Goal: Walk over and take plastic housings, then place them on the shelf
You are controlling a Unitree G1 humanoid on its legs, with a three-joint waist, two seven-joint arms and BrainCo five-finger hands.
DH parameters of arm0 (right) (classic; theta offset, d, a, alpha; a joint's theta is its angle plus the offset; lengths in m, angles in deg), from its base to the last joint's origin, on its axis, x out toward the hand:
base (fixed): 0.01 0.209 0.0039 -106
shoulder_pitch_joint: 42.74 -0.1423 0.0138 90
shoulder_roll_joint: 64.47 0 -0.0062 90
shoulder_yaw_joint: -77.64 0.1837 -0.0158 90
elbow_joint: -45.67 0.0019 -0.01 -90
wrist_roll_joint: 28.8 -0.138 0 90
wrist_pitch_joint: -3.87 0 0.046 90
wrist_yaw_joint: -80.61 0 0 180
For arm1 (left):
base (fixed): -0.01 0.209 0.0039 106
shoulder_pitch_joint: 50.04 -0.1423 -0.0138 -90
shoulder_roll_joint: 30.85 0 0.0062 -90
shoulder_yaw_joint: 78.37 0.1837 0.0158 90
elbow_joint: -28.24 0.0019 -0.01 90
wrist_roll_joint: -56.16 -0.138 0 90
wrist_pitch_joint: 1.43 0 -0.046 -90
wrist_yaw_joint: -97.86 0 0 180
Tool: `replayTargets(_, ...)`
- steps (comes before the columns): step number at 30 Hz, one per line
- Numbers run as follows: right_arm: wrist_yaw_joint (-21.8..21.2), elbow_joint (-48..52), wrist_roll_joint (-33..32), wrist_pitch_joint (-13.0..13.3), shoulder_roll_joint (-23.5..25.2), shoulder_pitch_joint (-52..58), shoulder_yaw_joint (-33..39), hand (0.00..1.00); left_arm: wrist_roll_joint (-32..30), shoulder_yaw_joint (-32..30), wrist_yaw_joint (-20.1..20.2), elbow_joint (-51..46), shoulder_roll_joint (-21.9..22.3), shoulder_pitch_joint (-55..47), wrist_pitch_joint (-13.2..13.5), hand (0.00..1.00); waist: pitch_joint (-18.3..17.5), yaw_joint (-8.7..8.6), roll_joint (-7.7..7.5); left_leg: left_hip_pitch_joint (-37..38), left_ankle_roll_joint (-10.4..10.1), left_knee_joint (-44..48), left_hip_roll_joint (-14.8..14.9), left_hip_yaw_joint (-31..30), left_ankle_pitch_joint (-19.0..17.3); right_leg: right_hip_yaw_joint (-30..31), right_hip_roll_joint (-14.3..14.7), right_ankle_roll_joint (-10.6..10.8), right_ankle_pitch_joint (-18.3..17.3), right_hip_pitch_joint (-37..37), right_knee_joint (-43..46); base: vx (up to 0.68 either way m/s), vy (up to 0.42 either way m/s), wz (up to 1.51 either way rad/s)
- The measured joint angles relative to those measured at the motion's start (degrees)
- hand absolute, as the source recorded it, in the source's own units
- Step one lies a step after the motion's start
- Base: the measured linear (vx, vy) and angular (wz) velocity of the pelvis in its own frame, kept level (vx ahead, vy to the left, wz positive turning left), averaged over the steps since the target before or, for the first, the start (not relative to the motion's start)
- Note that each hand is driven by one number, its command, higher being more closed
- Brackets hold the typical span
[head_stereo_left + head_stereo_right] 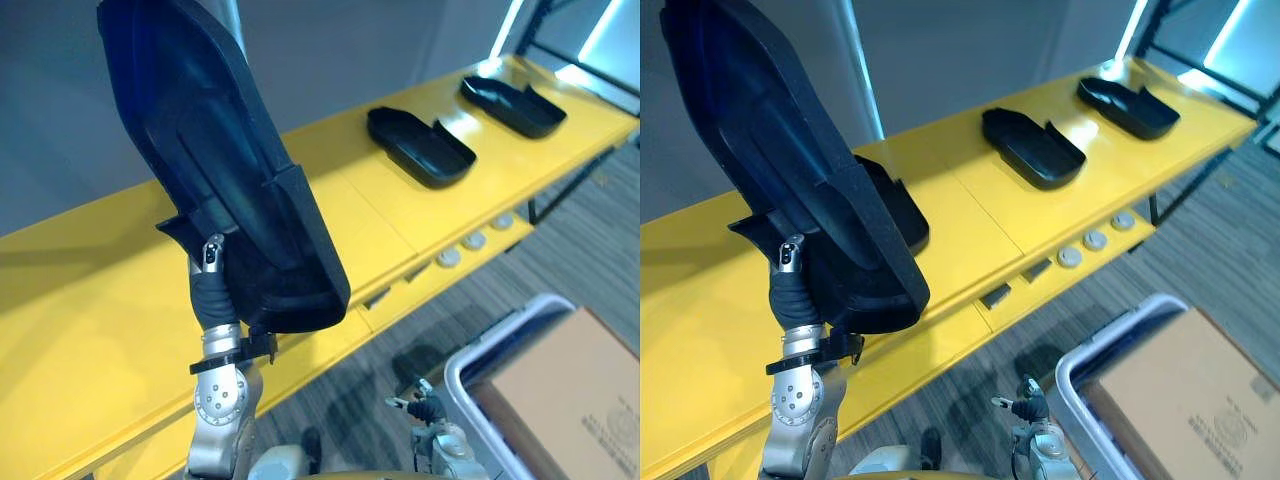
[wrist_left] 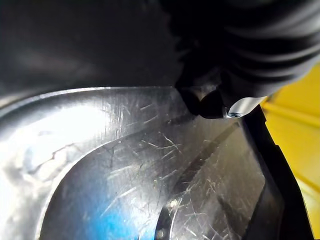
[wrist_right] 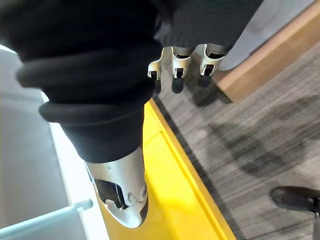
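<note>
The black plastic housing (image 1: 230, 160) is held upright above the yellow shelf (image 1: 80, 330), pinched by the left hand (image 1: 211, 258) with its thumb on the inner face. More housings (image 1: 420, 145) lie on the shelf. The right hand (image 3: 180, 62) hangs relaxed and empty beside a white-rimmed bin (image 1: 462, 385) holding a cardboard box (image 1: 575, 400).

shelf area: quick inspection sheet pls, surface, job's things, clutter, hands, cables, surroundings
surface: yellow shelf, long, mostly bare.
job's things: held housing raised above the shelf; near housing, middle housing and far housing lying on it.
clutter: round discs on the lower ledge.
hands: left hand curled on the held housing; right hand low, relaxed, holding nothing.
cables: nothing seen.
surroundings: grey carpet; cardboard box in a pale bin.
</note>
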Motion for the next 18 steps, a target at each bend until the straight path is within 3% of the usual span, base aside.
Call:
replayTargets(2,0.7,0.1,0.0,0.0,0.1,0.1,0.0,0.00,0.0,0.4,-0.6,1.3,-0.1,0.1,0.0,1.00,0.1,-1.41,0.18,1.2,-0.8,0.6,-0.1,-4.8,-0.5,10.1,6.1,-0.3,-2.5,-5.0,-5.0,0.15,0.011,0.96)
replayTargets(5,1.0,0.5,0.0,-0.1,0.3,1.5,0.0,0.00,-0.1,3.2,-0.9,3.8,-0.3,0.7,0.0,1.00,-0.1,-2.54,-0.24,1.2,-3.5,4.5,-1.1,-9.4,-2.2,22.3,10.4,1.2,-1.7,-7.2,-11.1,0.11,-0.078,1.15)
replayTargets(6,1.0,0.8,0.0,-0.1,0.5,2.1,0.0,0.00,-0.1,3.8,-1.2,3.9,-0.4,0.6,0.0,1.00,-0.4,-2.54,-0.96,1.2,-4.1,4.8,-1.6,-9.4,-2.7,22.7,10.0,0.9,0.7,-7.2,-12.5,0.10,-0.200,1.34)
replayTargets(7,1.0,1.2,-0.2,-0.1,1.2,3.2,-0.1,0.00,-0.2,4.3,-1.4,3.7,-0.6,0.6,0.2,1.00,-1.0,-2.27,-3.32,0.7,-4.5,5.5,-3.1,-9.4,-3.9,22.1,8.2,1.7,4.3,-7.4,-13.8,0.05,-0.211,0.87)
replayTargets(8,1.0,1.2,-0.2,-0.4,1.0,3.3,-0.4,0.00,-0.2,4.3,-1.5,3.8,0.0,0.1,0.3,1.00,-1.1,-1.99,-3.06,0.1,-5.3,7.2,-2.6,-9.9,-6.1,21.2,8.0,2.4,2.7,-5.9,-14.8,0.03,-0.272,0.76)
replayTargets(9,1.0,2.5,-0.2,-0.8,0.7,3.9,-0.4,0.00,-0.2,4.2,-1.5,3.5,0.9,-1.4,0.5,1.00,-1.9,-1.10,-1.39,-1.0,-6.3,9.2,-0.3,-10.1,-7.4,19.2,9.7,1.7,3.1,-4.5,-17.0,-0.01,-0.186,0.42)
replayTargets(12,1.0,5.2,-0.2,-0.8,0.4,4.6,-0.4,0.00,0.1,4.1,-1.3,3.3,2.2,-2.8,0.8,1.00,-2.7,-0.77,-0.08,-1.8,-7.4,10.1,2.7,-11.9,-7.2,14.7,12.1,0.1,4.3,-1.6,-20.2,0.03,-0.212,0.53)
replayTargets(18,1.0,5.5,-0.2,-0.6,1.0,5.3,0.1,0.00,0.2,4.2,1.0,2.7,3.0,-3.1,0.8,1.00,-3.3,0.30,-1.10,-3.0,-9.4,8.0,2.9,-17.3,-3.9,8.4,12.9,-0.9,4.9,0.7,-22.9,0.02,-0.113,0.50)
